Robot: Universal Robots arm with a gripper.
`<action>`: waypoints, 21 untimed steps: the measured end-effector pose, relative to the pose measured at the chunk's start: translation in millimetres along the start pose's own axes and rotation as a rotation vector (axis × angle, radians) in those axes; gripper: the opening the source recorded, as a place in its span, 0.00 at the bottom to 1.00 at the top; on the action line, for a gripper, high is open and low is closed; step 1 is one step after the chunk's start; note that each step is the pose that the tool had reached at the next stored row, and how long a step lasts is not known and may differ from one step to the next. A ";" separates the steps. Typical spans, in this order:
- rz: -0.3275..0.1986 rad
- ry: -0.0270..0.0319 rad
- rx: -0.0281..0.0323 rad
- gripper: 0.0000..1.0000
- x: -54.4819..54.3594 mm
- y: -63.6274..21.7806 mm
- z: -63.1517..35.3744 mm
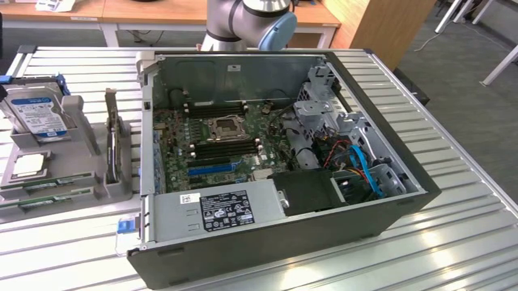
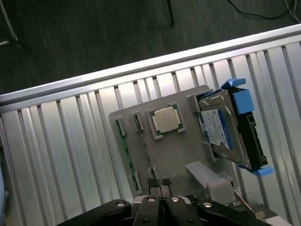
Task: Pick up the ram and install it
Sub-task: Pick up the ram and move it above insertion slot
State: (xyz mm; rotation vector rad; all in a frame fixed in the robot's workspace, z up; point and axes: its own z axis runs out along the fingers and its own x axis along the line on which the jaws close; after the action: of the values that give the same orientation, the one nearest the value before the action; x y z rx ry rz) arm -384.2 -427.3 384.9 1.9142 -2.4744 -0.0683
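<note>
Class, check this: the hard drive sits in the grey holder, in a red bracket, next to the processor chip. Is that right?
One thing is wrong: the bracket is blue, not red. The wrist view shows the hard drive in its blue bracket, sitting in the grey holder next to the processor chip.

Grey arm (image 1: pixel 229 24), blue joint cap (image 1: pixel 278 30), black tool (image 2: pixel 158 183), silver screws (image 2: pixel 121 204)

The table (image 1: pixel 453 242) is ribbed, shiny metal. The holder (image 2: pixel 174 157) is matt grey plastic, the ram (image 2: pixel 126 147) green circuit board, and the computer case (image 1: pixel 283 251) matt dark metal.
</note>
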 end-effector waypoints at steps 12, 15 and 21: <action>-0.324 0.0137 -0.0055 0.10 0.0 0.0 1.0; -0.324 0.0137 -0.0055 0.10 0.0 0.0 1.0; -0.344 0.0145 -0.0058 0.10 0.0 -0.1 1.0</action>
State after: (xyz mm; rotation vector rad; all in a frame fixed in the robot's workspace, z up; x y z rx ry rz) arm -384.2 -427.3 383.9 2.3049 -2.1046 -0.0638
